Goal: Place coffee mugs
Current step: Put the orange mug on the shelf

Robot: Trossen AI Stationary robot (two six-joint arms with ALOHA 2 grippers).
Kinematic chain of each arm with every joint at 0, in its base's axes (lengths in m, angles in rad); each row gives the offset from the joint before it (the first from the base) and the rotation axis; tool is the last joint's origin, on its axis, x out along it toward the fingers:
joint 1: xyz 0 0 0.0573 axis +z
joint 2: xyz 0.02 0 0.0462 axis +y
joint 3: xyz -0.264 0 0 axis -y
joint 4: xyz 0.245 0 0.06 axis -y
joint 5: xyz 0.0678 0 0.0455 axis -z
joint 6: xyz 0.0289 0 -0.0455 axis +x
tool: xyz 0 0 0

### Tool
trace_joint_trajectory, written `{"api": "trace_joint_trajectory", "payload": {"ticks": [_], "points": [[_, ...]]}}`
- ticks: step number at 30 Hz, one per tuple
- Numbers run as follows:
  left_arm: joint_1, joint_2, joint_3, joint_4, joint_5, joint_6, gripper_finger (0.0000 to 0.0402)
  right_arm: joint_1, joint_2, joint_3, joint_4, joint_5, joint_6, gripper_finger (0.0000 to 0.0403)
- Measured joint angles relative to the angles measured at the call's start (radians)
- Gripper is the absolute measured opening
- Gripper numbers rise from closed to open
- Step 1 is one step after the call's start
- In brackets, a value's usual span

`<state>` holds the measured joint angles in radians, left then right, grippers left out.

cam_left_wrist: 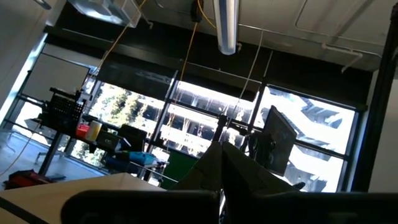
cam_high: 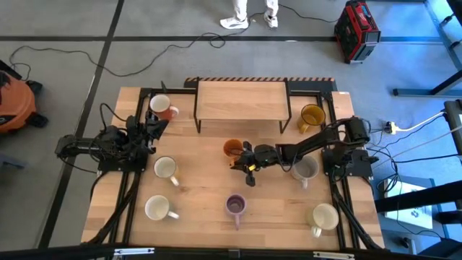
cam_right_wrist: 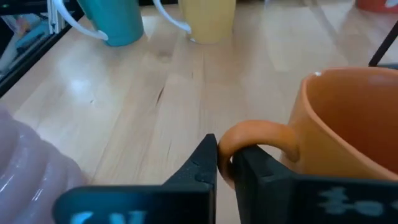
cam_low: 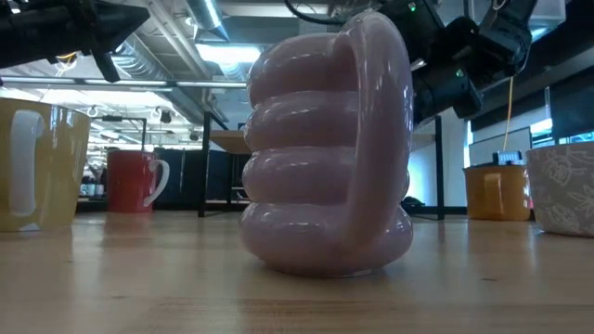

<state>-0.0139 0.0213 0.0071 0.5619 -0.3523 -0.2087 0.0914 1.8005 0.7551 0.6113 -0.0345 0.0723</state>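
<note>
Right wrist view: right pincer (cam_right_wrist: 225,163) clamped on the orange mug's (cam_right_wrist: 348,118) handle.

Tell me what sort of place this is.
Probably a robotics lab or workshop: a wooden table with two mounted arms, cables trailing over the concrete floor, and a red tool case.

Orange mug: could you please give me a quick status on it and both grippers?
Right gripper shut on orange mug handle, mid-table. Left gripper shut, idle at left edge. Purple mug close by; nothing blocking.
</note>
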Motion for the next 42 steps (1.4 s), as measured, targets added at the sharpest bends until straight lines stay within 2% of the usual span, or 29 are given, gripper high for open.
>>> {"api": "trace_joint_trajectory", "payload": {"ticks": [12,22,29,37,42], "points": [[0.000,0.000,0.000,-0.004,-0.053,0.003,0.0000,0.000,-0.244,0.000,-0.215,-0.010,-0.106,0.0011],[0.000,0.000,0.000,-0.004,-0.055,0.006,0.0000,-0.051,-0.523,0.000,-0.368,-0.012,-0.109,0.0011],[0.000,0.000,0.000,-0.003,-0.056,0.008,0.0000,-0.184,-0.664,0.000,-0.436,-0.058,-0.136,0.0014],[0.000,0.000,0.000,0.001,-0.057,0.008,0.0000,-0.407,-0.696,0.000,-0.476,-0.288,-0.164,0.0009],[0.000,0.000,0.000,0.005,-0.065,0.008,0.0000,-0.529,-0.695,0.000,-0.506,-0.352,-0.214,0.0010]]}}
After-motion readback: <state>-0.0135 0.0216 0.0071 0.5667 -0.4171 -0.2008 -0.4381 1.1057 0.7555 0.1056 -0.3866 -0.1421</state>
